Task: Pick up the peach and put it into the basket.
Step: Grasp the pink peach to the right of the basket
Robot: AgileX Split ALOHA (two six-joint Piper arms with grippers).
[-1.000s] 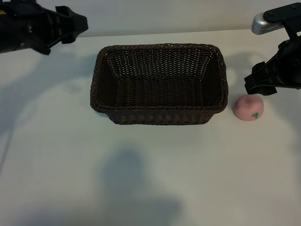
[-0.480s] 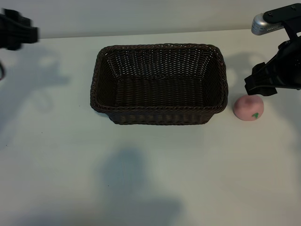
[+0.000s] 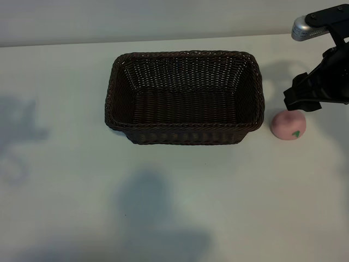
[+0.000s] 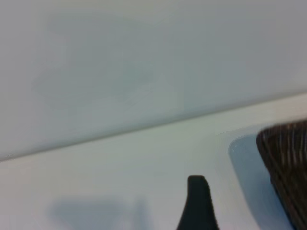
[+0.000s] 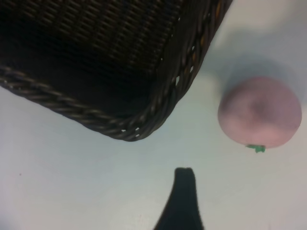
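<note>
On the white table | peach sat just beside the basket | right gripper hung over it, spread wide, holding nothing | left gripper's state: holding nothing, open or closed cannot tell

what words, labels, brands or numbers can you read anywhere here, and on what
None: no readable text in any view.
The peach carries only a small green leaf mark, not a letter.
The wicker basket, the table and the right gripper show no label or number.
</note>
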